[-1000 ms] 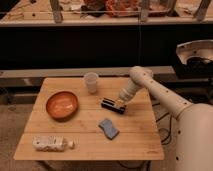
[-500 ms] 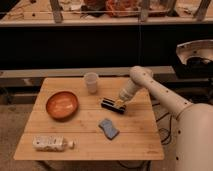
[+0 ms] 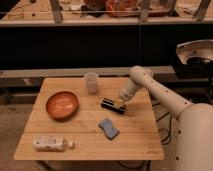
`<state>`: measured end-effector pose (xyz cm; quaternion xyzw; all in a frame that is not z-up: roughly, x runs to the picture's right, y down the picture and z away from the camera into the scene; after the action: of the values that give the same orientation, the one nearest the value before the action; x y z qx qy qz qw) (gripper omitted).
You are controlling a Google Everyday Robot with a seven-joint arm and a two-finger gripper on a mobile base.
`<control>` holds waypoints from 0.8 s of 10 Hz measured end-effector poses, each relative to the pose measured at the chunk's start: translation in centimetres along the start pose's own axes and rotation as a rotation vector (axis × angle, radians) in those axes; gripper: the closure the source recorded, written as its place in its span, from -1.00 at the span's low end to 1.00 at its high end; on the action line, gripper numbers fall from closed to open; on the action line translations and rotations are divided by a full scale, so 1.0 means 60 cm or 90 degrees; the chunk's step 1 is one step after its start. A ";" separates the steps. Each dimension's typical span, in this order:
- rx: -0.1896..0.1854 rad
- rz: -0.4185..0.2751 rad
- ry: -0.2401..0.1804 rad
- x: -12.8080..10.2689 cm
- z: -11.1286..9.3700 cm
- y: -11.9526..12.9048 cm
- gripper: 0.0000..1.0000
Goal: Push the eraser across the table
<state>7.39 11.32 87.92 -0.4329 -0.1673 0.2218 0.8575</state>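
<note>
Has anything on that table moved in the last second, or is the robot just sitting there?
Nothing visibly moved. The claw stays shut, low against the eraser, which lies where it did on the table. The cup, bowl, sponge and bottle kept their places.

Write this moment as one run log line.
gripper: shut, at eraser's right end | eraser: on table, right of centre | phase: paused

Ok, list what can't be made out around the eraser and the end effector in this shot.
- Camera view: the end effector sits at the eraser; the eraser's right end is covered by it, so contact cannot be told.
- Camera view: the eraser's far side is hidden behind its own body.
- Camera view: the bottle's label on the table is too small to read.
</note>
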 end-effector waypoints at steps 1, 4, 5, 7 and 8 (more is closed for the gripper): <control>0.011 -0.001 0.011 0.002 -0.003 -0.004 1.00; 0.079 -0.014 0.123 -0.024 -0.006 -0.048 1.00; 0.094 -0.024 0.143 -0.025 -0.006 -0.052 1.00; 0.123 -0.036 0.156 -0.029 -0.004 -0.056 1.00; 0.138 -0.037 0.161 -0.029 -0.003 -0.060 1.00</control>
<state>6.84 8.39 90.57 -0.3576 -0.0457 0.1576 0.9193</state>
